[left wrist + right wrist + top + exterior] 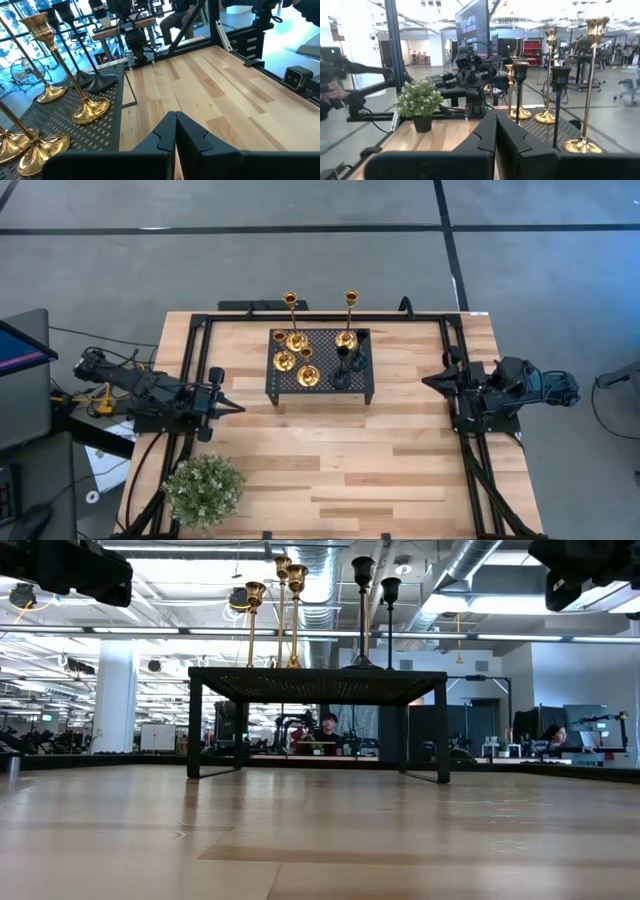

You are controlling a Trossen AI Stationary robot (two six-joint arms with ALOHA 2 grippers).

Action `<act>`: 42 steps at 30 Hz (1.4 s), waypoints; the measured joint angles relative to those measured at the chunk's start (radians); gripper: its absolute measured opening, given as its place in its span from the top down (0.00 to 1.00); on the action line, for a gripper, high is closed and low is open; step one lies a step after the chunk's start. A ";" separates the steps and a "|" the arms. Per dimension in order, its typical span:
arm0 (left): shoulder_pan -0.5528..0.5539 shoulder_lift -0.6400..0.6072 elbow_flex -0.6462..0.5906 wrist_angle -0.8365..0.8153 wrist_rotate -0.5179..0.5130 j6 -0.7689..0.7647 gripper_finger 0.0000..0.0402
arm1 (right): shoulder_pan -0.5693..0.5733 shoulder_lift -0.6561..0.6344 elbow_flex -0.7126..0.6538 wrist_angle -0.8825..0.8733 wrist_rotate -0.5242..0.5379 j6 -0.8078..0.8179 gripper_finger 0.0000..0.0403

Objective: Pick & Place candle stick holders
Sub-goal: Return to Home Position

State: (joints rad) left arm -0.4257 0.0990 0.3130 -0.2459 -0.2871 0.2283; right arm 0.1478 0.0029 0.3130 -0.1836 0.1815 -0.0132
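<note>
Left tool (236, 408) hovers at the left edge of the counter (350, 470), jaws pressed together, holding nothing. Right tool (428, 381) hovers at the right edge, jaws pressed together. All six candle stick holders (308, 376) stand on the black perforated stand (322, 348).

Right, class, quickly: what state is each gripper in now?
Left gripper: shut, empty, left side of table.
Right gripper: shut, empty, right side.
</note>
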 joint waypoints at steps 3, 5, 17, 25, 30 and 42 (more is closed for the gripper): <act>0.000 0.000 0.000 0.000 0.000 0.000 0.99 | 0.002 0.000 -0.012 0.000 0.000 0.029 1.00; 0.000 0.000 0.000 0.000 0.000 0.000 0.99 | 0.002 0.000 -0.040 0.007 0.000 0.029 1.00; 0.000 0.000 0.000 0.000 0.000 0.000 0.99 | 0.002 0.000 -0.172 0.101 -0.024 -0.015 1.00; 0.000 0.000 0.001 -0.001 0.000 0.000 0.99 | 0.002 -0.001 -0.171 0.129 -0.027 -0.071 1.00; 0.000 0.000 0.001 -0.007 0.000 0.000 0.98 | 0.002 -0.001 -0.171 0.053 -0.027 -0.018 1.00; 0.000 0.000 0.001 -0.007 0.000 0.000 0.99 | 0.002 -0.001 -0.220 0.015 -0.053 -0.015 1.00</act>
State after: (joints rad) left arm -0.4255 0.0990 0.3141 -0.2531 -0.2867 0.2283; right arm 0.1501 0.0021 0.0932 -0.1690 0.1280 -0.0284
